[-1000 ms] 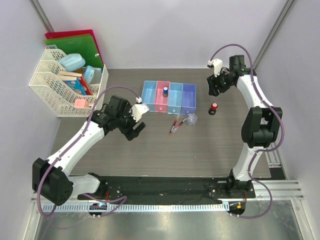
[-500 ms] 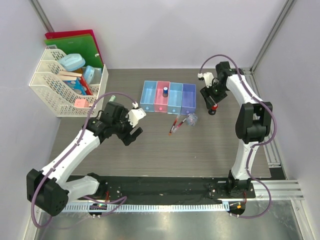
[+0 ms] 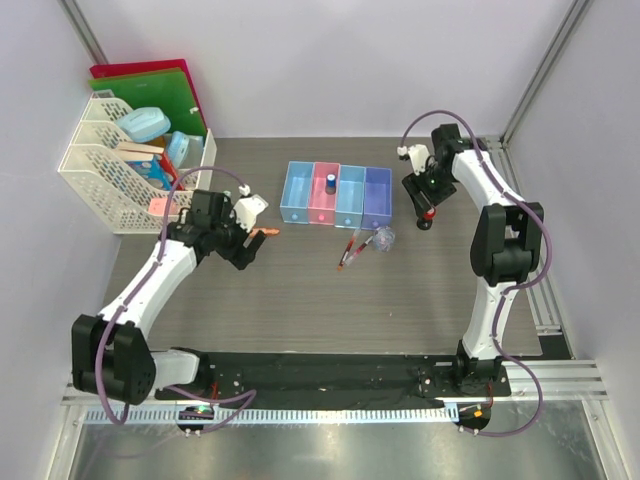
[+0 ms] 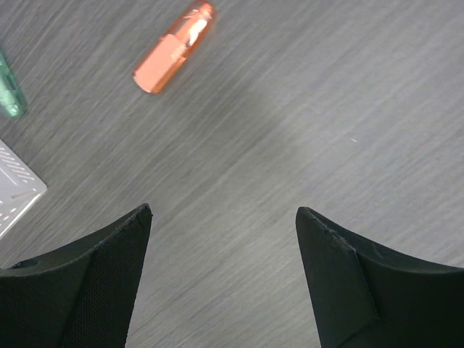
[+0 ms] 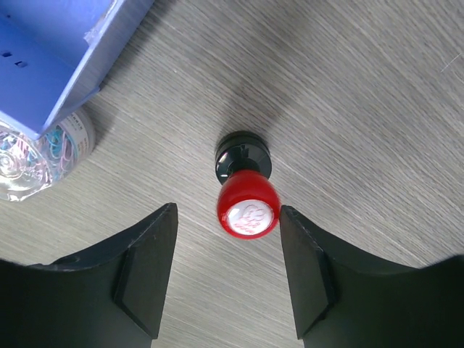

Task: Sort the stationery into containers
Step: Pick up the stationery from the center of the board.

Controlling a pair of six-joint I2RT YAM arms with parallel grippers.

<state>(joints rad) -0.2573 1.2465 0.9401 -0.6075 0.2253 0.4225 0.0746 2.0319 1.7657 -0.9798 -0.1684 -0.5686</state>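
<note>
Looking down through the left wrist camera, we see the left gripper [image 4: 223,217] spread wide above the table [image 3: 300,300], holding nothing. The short orange marker [image 4: 174,48] lies flat ahead of the fingers, apart from them. A small green piece [image 4: 9,90] shows at the left edge of that view.

Our right gripper [image 5: 228,210] is also wide open and hangs over a red piece [image 5: 248,206] with a black base, which stands between the two fingers. It sits nearer one finger, and we cannot tell whether they touch. A clear bluish lump [image 5: 29,156] rests against the corner of the purple-blue bin [image 5: 51,80].

From above, the four joined bins [image 3: 300,212] sit mid-table, with a small blue piece [image 3: 330,184] standing in the pink one [image 3: 320,212]. Two thin pens [image 3: 348,250] lie side by side just in front of the row. The white rack [image 3: 110,170] stands at the far left.
</note>
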